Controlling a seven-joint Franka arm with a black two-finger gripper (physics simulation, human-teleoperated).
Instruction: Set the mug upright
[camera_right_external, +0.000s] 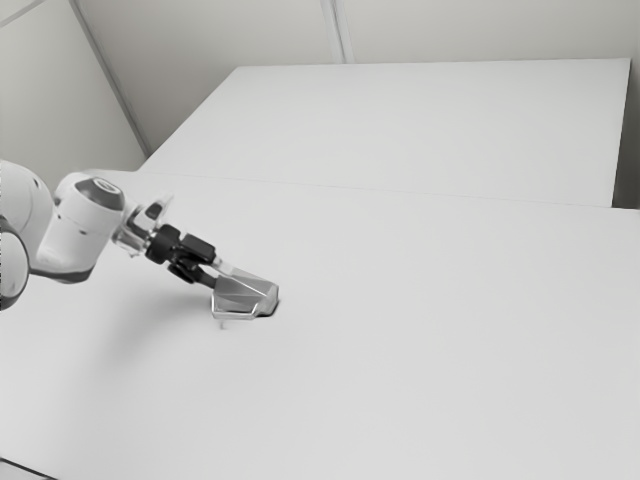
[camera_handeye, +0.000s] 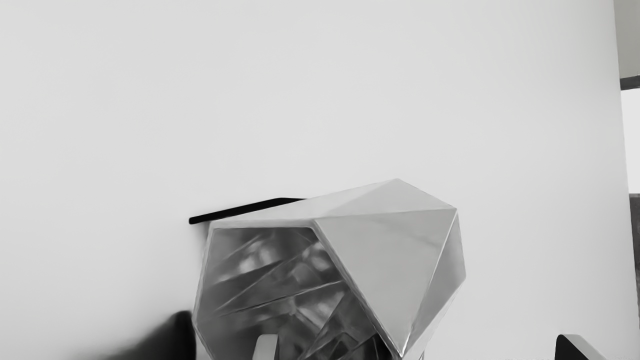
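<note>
1. Toward the exterior view's left, reaching in low over the white table with the pale arm, black gripper right up at the mug.
2. Looking at a shiny, faceted mug here, tipped over rather than upright, down by the tabletop; hard to tell exactly how much of it is touching.
3. Over in the wrist view, seeing straight into its dark, reflective mouth, with angular outer faces alongside.
4. Fingers spread wide, nothing pinched between them: one finger across the mouth, can't tell whether inside or just in front, the other well clear of the outer wall.
5. Beside the mug, catching a dark shadow on the white surface.
</note>
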